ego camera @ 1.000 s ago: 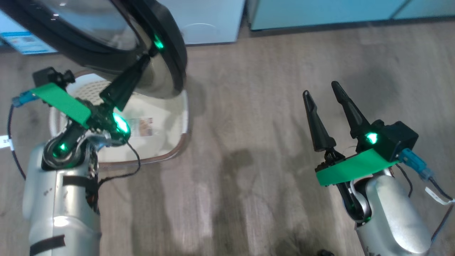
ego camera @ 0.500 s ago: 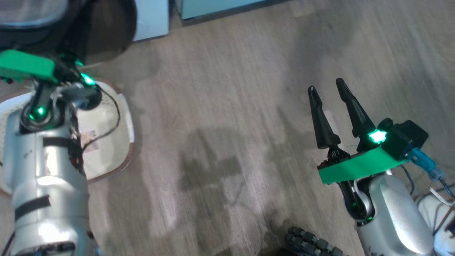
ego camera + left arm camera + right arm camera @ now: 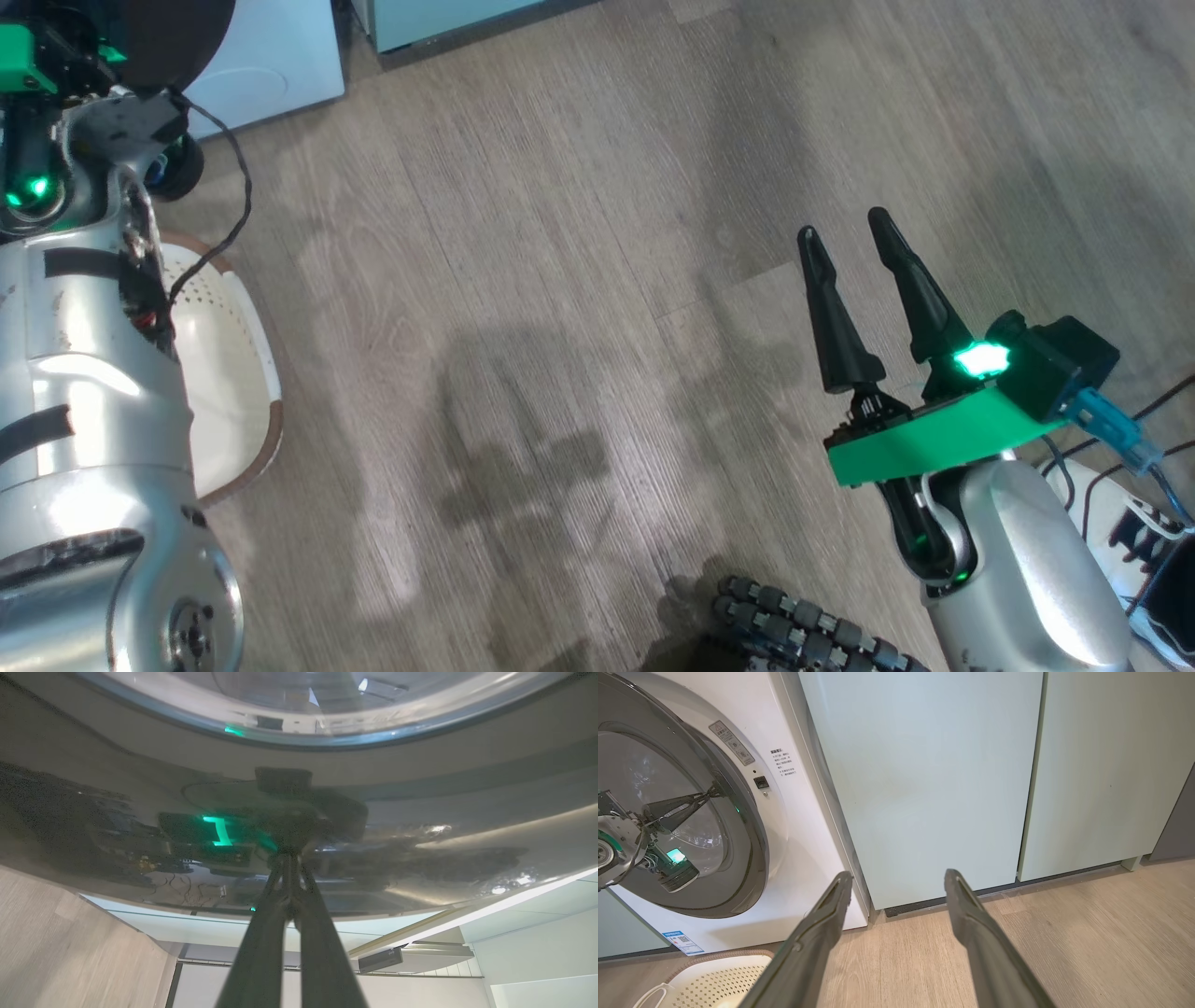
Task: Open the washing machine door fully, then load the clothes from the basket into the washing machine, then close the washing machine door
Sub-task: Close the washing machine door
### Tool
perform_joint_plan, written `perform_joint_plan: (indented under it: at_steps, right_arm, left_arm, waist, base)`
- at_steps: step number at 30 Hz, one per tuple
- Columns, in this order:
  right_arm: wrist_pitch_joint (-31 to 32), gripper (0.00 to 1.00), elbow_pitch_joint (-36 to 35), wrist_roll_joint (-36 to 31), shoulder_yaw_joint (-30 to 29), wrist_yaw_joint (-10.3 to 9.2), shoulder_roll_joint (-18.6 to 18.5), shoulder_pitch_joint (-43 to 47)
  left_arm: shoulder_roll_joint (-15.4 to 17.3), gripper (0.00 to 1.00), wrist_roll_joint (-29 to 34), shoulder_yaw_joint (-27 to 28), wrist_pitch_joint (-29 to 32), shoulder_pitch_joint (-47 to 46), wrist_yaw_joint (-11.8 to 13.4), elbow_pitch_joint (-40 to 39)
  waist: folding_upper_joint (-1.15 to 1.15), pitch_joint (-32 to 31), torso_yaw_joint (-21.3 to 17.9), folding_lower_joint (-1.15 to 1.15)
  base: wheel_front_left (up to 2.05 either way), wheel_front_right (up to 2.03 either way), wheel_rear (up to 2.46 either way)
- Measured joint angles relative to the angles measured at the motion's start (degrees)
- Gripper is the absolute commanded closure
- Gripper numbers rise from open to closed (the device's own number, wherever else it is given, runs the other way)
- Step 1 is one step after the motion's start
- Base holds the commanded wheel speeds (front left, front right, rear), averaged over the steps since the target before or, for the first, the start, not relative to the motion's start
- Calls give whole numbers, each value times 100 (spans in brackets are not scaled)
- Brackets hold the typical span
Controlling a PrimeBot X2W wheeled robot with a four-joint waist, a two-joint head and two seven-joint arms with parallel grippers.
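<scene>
In the right wrist view the washing machine (image 3: 803,826) stands at the left. Its door (image 3: 752,858), a black ring around bulging glass, is swung close to the front but still ajar. My left gripper (image 3: 717,794) is shut, and its tips touch the ring near the door's right edge. The left wrist view shows the same contact: the closed left gripper (image 3: 288,856) rests against the glossy door ring (image 3: 420,812). My right gripper (image 3: 845,229) hangs open over bare floor with nothing in it, well right of the basket (image 3: 245,373). The part of the basket (image 3: 714,980) that shows holds nothing. The clothes are out of view.
Pale teal cabinets (image 3: 924,788) stand right of the washer. Wooden floor (image 3: 560,280) spreads between my arms. My silver left forearm (image 3: 84,392) covers much of the basket. A ribbed dark wheel (image 3: 803,625) and cables (image 3: 1120,448) sit at the lower right.
The head camera has swung, shifting the whole picture left. My left arm has followed the door away from above the basket towards the washer front. The right gripper stays open.
</scene>
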Motion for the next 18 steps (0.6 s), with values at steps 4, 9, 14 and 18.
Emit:
perform_joint_plan:
  at_steps: [4, 9, 14, 18]
  right_arm:
    - [0, 0, 10, -1, -29, 0, 1, 8]
    - [0, 0, 49, -46, -68, 0, 3, 8]
    - [0, 0, 122, -177, -108, 0, 4, 31]
    - [0, 0, 162, -256, -153, 0, 3, 114]
  left_arm:
    - [-10, 100, 21, -32, 4, -20, -3, 158]
    - [-58, 100, 21, -224, 208, 124, -7, 89]
    - [-178, 100, 20, -622, 524, 1146, -7, -399]
    - [-196, 100, 101, -1085, 688, 2004, -7, -867]
  waist:
    - [0, -81, 25, 0]
    - [0, -219, 182, 0]
    - [0, -559, 417, 0]
    - [0, -830, 626, 0]
  base:
    - [0, 0, 0]
    - [0, 0, 0]
    - [0, 0, 0]
    - [0, 0, 0]
